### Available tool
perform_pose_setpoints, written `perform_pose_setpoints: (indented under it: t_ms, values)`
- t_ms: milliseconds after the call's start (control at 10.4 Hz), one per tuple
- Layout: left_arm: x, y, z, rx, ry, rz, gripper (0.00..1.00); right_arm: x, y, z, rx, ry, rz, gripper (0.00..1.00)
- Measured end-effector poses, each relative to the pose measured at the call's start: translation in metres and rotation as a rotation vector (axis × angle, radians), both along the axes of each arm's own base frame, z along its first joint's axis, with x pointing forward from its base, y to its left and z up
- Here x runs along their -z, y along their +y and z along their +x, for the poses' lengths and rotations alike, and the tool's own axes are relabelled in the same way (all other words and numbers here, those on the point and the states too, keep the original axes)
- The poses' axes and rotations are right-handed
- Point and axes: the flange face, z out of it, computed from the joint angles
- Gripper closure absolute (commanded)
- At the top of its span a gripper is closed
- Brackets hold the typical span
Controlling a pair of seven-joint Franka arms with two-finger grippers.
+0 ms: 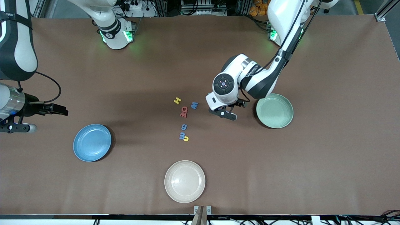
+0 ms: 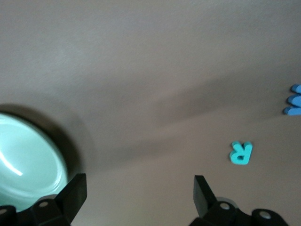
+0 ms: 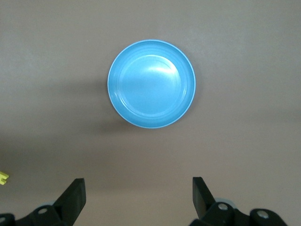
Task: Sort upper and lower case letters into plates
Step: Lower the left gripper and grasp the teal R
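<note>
Several tiny letters lie in a loose group mid-table: a yellow H [image 1: 177, 100], a blue one [image 1: 194, 105], two red ones [image 1: 184, 111], a blue one [image 1: 184, 127], and a blue and a yellow one touching [image 1: 183, 137]. My left gripper [image 1: 227, 114] is open and empty, low over the table between the letters and the empty mint green plate [image 1: 275, 111]. The left wrist view shows its gripper [image 2: 140, 188], a teal R [image 2: 241, 152] and the mint plate [image 2: 28, 160]. My right gripper [image 1: 61, 111] is open and empty, up in the air near the empty blue plate [image 1: 92, 142], which also shows in the right wrist view [image 3: 151, 84].
A cream-white plate [image 1: 184, 181] sits empty near the table's front edge. The brown table mat [image 1: 312, 172] covers the whole table. A blue letter's edge [image 2: 295, 100] shows in the left wrist view, and a yellow scrap [image 3: 3, 177] in the right wrist view.
</note>
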Motion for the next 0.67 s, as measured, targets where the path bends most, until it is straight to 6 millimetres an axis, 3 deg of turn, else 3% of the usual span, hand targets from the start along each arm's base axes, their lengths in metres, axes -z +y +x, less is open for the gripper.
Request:
perform_pose_setpoints:
  t_ms: [289,481,674]
  values:
    - [0.025,-0.026,-0.014,-0.040,-0.029,-0.017,0.00,0.024,-0.001,0.007,0.000,0.018,0.005,0.00]
    - [0.040,-0.048,-0.033,-0.086,-0.041,-0.006,0.00,0.033,-0.003,0.008,0.004,0.038,0.007,0.00]
    - [0.058,-0.071,-0.060,-0.137,-0.043,0.024,0.00,0.038,-0.020,0.004,0.030,0.066,0.009,0.00]
